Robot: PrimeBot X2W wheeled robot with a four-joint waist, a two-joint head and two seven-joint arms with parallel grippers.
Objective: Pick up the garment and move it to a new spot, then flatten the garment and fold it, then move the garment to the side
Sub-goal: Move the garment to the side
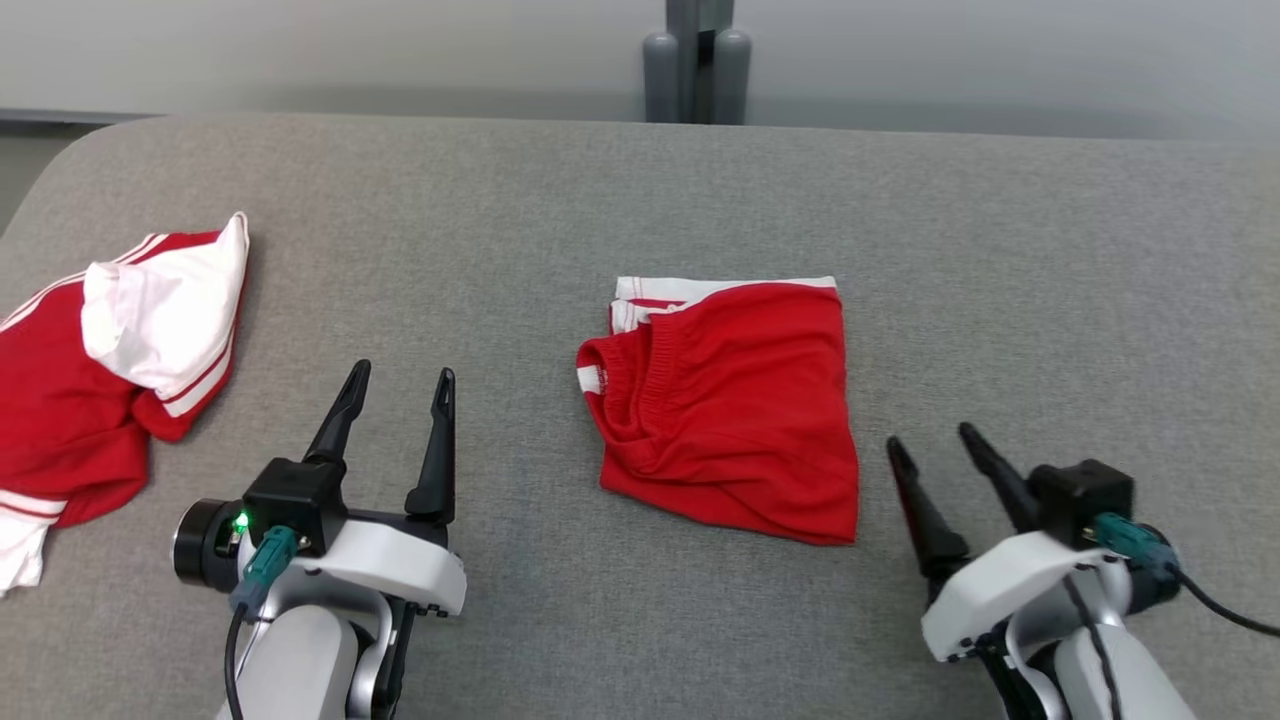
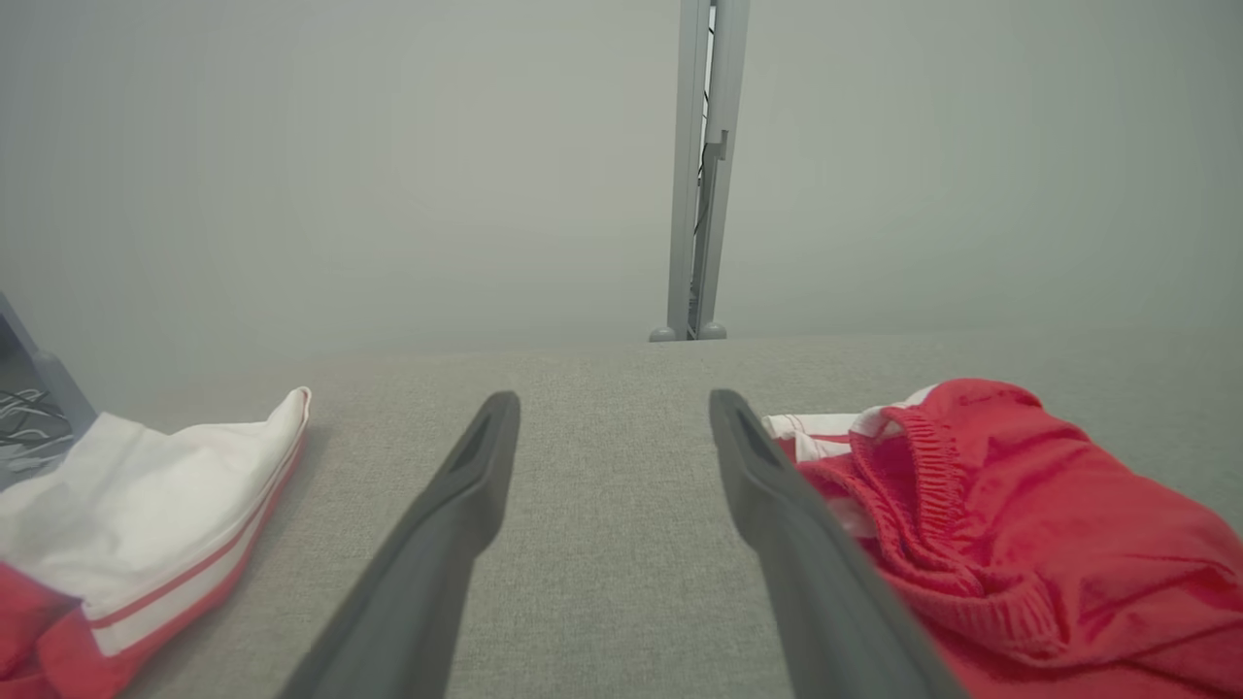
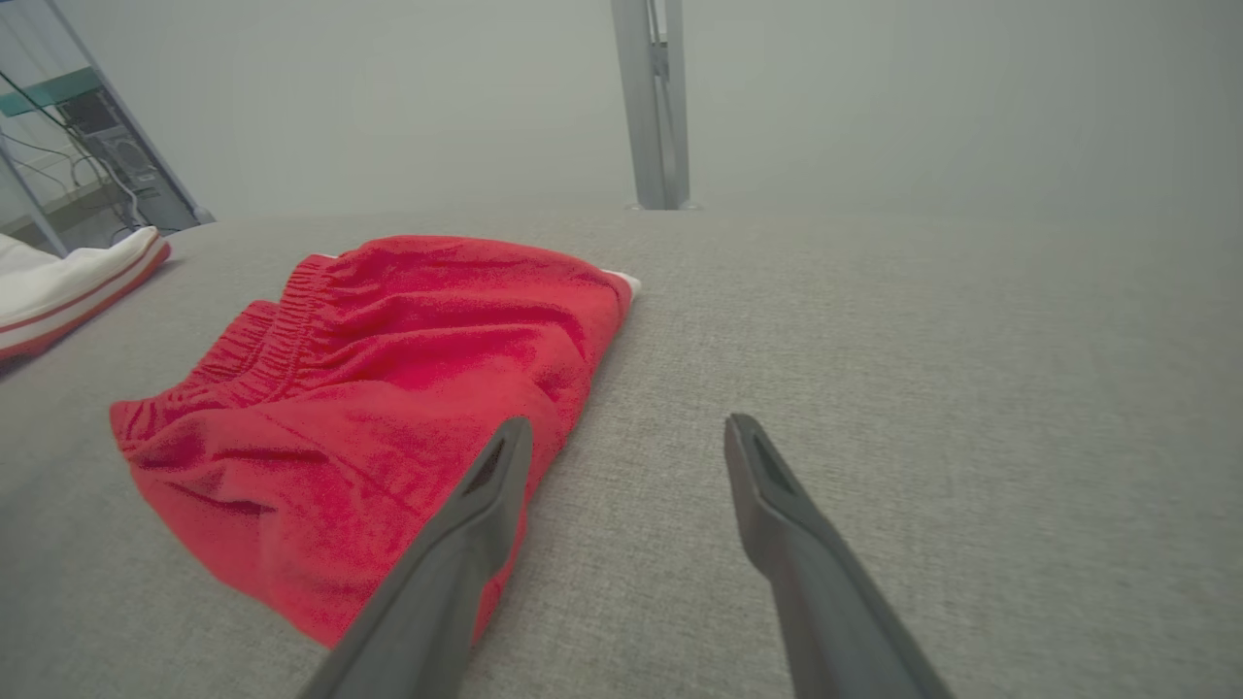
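Underneath: grey woven surface (image 1: pixel 640 200) with a pale wall and a grey post (image 1: pixel 697 60) beyond it.
Left gripper (image 1: pixel 405 370): fingers spread wide, holding nothing.
Right gripper (image 1: pixel 929 435): wide too, and empty.
Garment (image 1: pixel 735 410): red shorts in a rough square between the grippers, just beside the right one's left finger.
Other clothing (image 1: pixel 100 370): red-and-white heap left of the left gripper.
Right wrist view: rack with cables (image 3: pixel 97 146) at the far left.

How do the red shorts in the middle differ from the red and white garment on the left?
The shorts lie folded into a near-square; the left garment lies crumpled. The shorts show almost all red; the left garment has a large white part on top. The shorts sit mid-table; the left garment runs past the picture's left edge. Both are red with white stripes, on the grey table.
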